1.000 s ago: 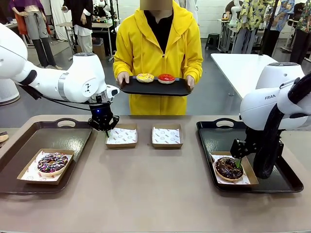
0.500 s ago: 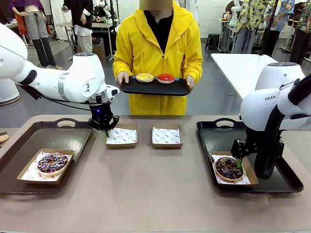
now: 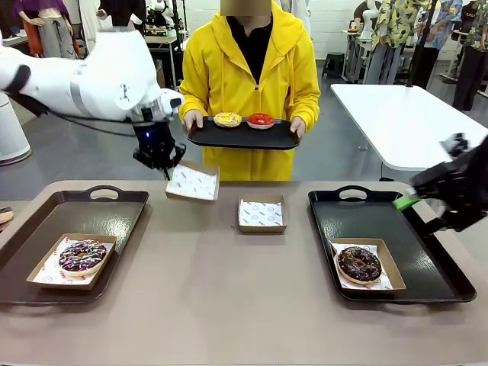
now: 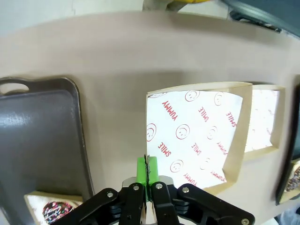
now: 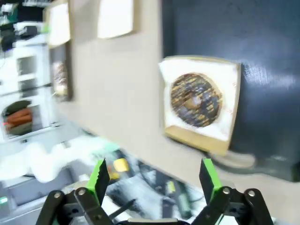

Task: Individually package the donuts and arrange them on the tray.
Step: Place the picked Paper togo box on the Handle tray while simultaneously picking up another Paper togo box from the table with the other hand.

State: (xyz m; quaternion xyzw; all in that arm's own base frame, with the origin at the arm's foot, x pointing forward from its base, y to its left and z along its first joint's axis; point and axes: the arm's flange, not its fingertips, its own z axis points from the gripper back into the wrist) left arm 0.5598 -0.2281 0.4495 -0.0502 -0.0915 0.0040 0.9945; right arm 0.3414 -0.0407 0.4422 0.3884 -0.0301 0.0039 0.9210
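**Left pincer holds an empty box above the desk**

The left pincer [image 3: 164,166] is clamped tight on the rim of a paper-lined box [image 3: 192,183], holding it tilted above the desk's far edge. The right pincer [image 5: 154,176] hangs wide open and empty by the far right corner of the right tray [image 3: 358,217]. The sprinkled donut [image 3: 81,255] sits boxed in the near right part of the left tray [image 3: 114,221]. The dark donut [image 3: 359,264] sits boxed at the right tray's near edge. The yellow donut [image 3: 227,120] and red donut [image 3: 261,121] lie on the person's tray [image 3: 229,139].

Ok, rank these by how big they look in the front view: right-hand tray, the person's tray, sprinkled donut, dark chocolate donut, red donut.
1. right-hand tray
2. person's tray
3. sprinkled donut and dark chocolate donut, about alike
4. red donut, smallest, though it sits farther from the camera
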